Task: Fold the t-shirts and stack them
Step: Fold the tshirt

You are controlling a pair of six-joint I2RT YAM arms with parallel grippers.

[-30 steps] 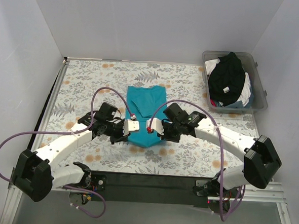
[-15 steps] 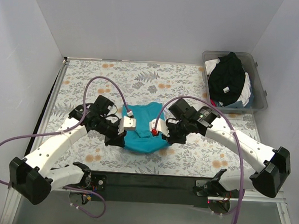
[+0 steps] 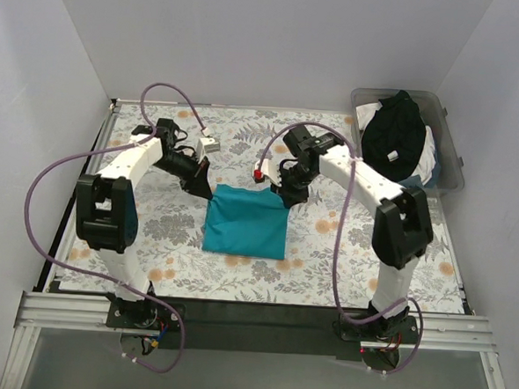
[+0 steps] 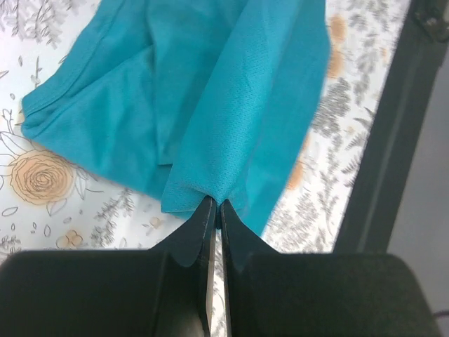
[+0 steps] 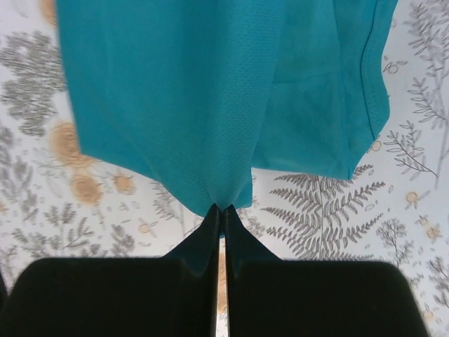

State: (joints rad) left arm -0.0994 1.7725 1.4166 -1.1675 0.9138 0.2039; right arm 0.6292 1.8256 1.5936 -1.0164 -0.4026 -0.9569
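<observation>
The teal t-shirt lies doubled over in the middle of the floral tablecloth, its far edge lifted. My left gripper is shut on its far left corner; in the left wrist view the teal cloth bunches at the shut tips. My right gripper is shut on the far right corner; in the right wrist view the cloth is pinched at the tips. A black t-shirt with a small white label lies on whitish and pink shirts in the bin.
A clear plastic bin holding the other shirts stands at the back right corner. White walls close in the table on three sides. A black strip runs along the near edge.
Both grippers have carried the shirt's near edge up and away from the bases to the far side, folding the teal shirt over itself. Both arms are now bent at the elbows.
</observation>
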